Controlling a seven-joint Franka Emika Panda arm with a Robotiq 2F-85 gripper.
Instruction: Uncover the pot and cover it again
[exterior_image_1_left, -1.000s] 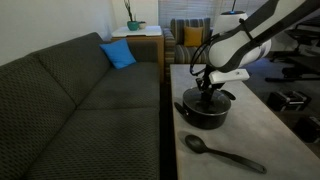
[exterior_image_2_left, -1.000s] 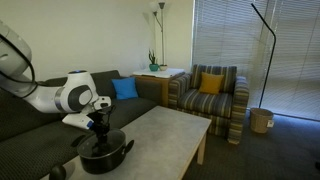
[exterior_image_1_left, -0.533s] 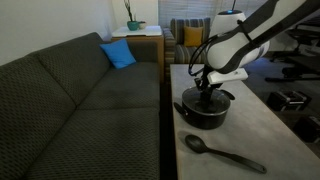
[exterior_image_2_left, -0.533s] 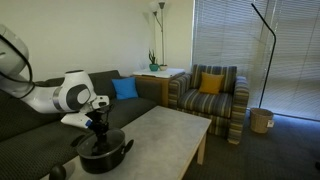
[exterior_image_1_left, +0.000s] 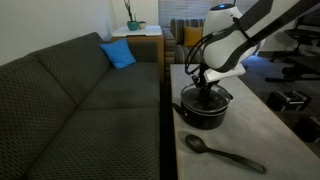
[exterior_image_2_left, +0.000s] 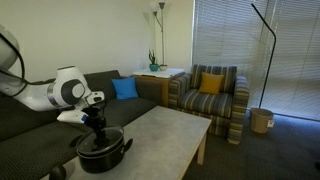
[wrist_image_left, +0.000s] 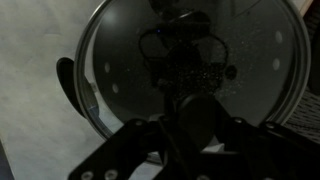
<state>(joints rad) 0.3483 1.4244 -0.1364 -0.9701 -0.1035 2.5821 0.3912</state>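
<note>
The black pot (exterior_image_1_left: 205, 112) (exterior_image_2_left: 103, 153) stands on the near end of the pale coffee table (exterior_image_1_left: 262, 128). Its glass lid (wrist_image_left: 120, 70) with a metal rim fills the wrist view, and one black side handle (wrist_image_left: 66, 80) shows at the left. My gripper (exterior_image_1_left: 207, 93) (exterior_image_2_left: 97, 129) (wrist_image_left: 195, 122) comes straight down over the pot's middle and is shut on the lid's dark knob (wrist_image_left: 195, 108). From these views I cannot tell whether the lid rests on the pot or hangs just above it. The pot's inside is dimly visible through the glass.
A long black spoon (exterior_image_1_left: 222, 153) lies on the table in front of the pot. A dark couch (exterior_image_1_left: 80, 95) with a blue pillow (exterior_image_1_left: 118, 54) runs along the table's side. A striped armchair (exterior_image_2_left: 210, 95) stands beyond the table's far end.
The arm's wrist and forearm have risen a little and shifted slightly, while the gripper stays shut on the knob. The pot and spoon have not moved.
</note>
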